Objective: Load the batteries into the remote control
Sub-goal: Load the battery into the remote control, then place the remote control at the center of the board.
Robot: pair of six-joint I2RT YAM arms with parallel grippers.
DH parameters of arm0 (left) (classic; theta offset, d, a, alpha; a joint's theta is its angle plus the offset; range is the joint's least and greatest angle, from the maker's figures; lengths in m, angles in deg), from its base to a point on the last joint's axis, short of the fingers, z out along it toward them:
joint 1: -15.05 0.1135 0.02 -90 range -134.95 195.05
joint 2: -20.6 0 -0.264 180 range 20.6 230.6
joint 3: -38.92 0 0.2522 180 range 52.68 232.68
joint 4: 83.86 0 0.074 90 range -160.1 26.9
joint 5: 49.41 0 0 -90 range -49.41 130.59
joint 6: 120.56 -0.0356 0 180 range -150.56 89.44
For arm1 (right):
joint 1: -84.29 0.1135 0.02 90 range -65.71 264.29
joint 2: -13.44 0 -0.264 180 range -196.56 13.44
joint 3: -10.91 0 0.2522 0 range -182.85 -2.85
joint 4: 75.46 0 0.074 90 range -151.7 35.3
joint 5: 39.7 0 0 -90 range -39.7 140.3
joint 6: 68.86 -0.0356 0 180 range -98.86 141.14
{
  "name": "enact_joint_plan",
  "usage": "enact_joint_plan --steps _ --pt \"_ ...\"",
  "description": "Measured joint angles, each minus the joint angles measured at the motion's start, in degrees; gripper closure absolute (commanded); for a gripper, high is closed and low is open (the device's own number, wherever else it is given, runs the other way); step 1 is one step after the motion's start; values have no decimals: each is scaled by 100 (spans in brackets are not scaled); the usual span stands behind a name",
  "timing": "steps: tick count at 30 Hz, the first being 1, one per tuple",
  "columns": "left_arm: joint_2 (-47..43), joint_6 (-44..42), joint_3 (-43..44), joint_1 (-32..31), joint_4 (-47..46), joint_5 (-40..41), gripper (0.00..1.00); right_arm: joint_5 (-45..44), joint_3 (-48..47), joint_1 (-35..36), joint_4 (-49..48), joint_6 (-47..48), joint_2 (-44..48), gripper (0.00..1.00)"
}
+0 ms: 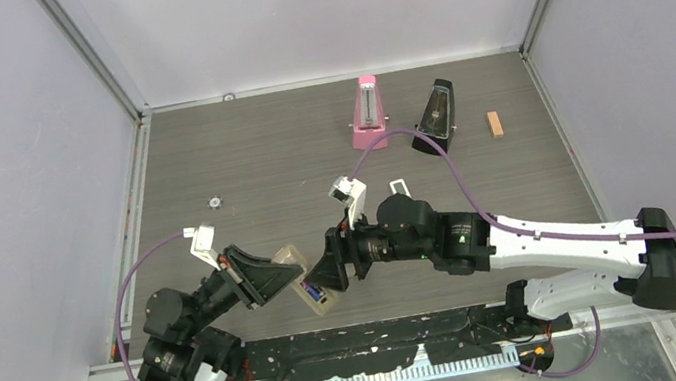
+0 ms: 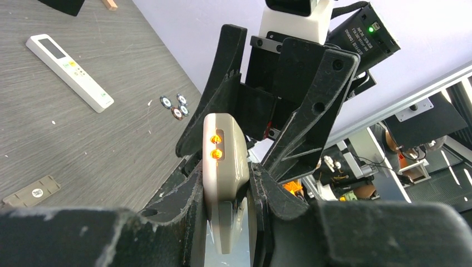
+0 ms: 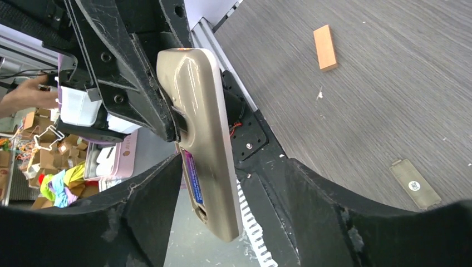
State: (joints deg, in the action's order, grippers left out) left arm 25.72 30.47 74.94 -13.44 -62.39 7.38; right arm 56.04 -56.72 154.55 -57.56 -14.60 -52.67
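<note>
The remote control is held in the air near the table's front edge, its grey-beige back showing. My left gripper is shut on one end of it; in the left wrist view my left gripper has a pad pressed against each side of the remote control. My right gripper is open, with one finger on each side of the remote's other end and a wide gap on its right side. A bluish-purple battery lies in the open compartment.
On the table lie another white remote, a grey-beige battery cover and some small round discs. At the back stand a pink metronome, a black metronome and an orange block.
</note>
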Motion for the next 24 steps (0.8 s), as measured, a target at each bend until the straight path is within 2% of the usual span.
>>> enact_joint_plan --steps 1,5,11,18,22,24 --pt "-4 -2 0 0 9 13 100 -39 0 -2 28 -35 15 20" --pt "-7 4 -11 0 46 70 100 -98 48 -28 59 -76 223 16" --pt "-4 26 -24 0 48 109 100 13 157 -37 -28 -57 501 16" --pt "-7 201 -61 0 31 229 100 466 289 -37 -166 -20 199 15" --pt "-136 446 -170 0 26 463 100 542 522 -37 -625 -234 35 15" --pt "-282 601 -267 0 -20 654 100 487 876 -37 -1158 -566 50 15"
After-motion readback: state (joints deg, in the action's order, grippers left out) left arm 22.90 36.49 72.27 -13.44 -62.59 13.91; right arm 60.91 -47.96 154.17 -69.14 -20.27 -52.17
